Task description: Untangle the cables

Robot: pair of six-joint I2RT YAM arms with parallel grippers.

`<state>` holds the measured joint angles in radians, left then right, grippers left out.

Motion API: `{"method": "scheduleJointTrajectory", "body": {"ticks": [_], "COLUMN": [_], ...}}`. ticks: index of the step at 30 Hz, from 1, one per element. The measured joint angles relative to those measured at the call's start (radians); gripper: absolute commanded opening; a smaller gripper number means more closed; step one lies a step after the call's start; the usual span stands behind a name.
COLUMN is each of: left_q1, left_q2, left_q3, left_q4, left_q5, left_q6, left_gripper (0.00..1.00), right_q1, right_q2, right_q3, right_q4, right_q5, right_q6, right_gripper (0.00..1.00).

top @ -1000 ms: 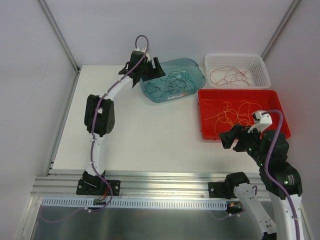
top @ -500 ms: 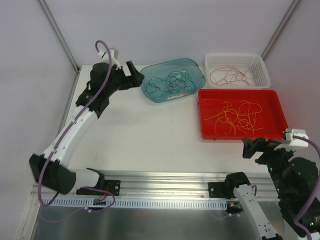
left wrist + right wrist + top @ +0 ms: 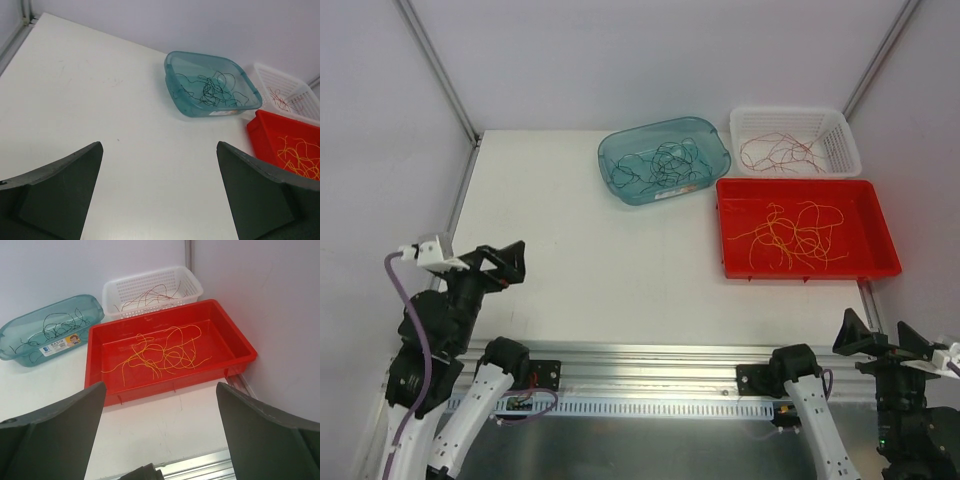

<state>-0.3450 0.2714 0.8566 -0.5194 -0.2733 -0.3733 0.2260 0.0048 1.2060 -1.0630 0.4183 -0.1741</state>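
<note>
The cables lie sorted by colour in three bins. Dark green-black cables (image 3: 660,165) (image 3: 210,91) curl in a teal basin (image 3: 611,150). Red-brown cables (image 3: 782,152) (image 3: 150,294) rest in a white basket (image 3: 848,150). Yellow-orange cables (image 3: 795,235) (image 3: 165,352) spread across a red tray (image 3: 875,258). My left gripper (image 3: 508,264) (image 3: 159,144) hangs open and empty over the near left of the table, far from the bins. Past the table's near right corner, my right gripper (image 3: 880,336) (image 3: 160,385) is open and empty, facing the red tray.
The white table (image 3: 590,260) ends at an aluminium rail (image 3: 650,365) along the near edge. Grey walls with metal corner posts (image 3: 435,65) close in the back and sides. The three bins stand close together at the back right.
Both arms have drawn back from the bins to the near edge, the left from the teal basin, the right from the red tray. Both grippers have opened wider.
</note>
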Motion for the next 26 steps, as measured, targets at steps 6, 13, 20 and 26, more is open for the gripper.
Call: {"method": "scheduleJointTrajectory", "body": {"ticks": [6, 13, 20, 26], "left_q1": [0.000, 0.000, 0.000, 0.000], "left_q2": [-0.228, -0.269, -0.269, -0.269], "left_q3": [-0.060, -0.132, -0.216, -0.217], "left_q4": [-0.134, -0.200, -0.243, -0.245], "left_q5": [-0.074, -0.134, -0.152, -0.157], "left_q6": [-0.001, -0.015, -0.055, -0.069], "left_gripper": [0.99, 0.99, 0.99, 0.99], "right_q1": [0.000, 0.000, 0.000, 0.000], "right_q2": [0.000, 0.000, 0.000, 0.000], "right_q3": [-0.035, -0.068, -0.087, -0.122], "right_q4": [-0.006, -0.026, -0.043, -0.050], "right_q5": [0.025, 0.027, 0.019, 0.019], "right_q6": [0.005, 0.009, 0.013, 0.016], "right_gripper": [0.97, 0.97, 0.97, 0.97]}}
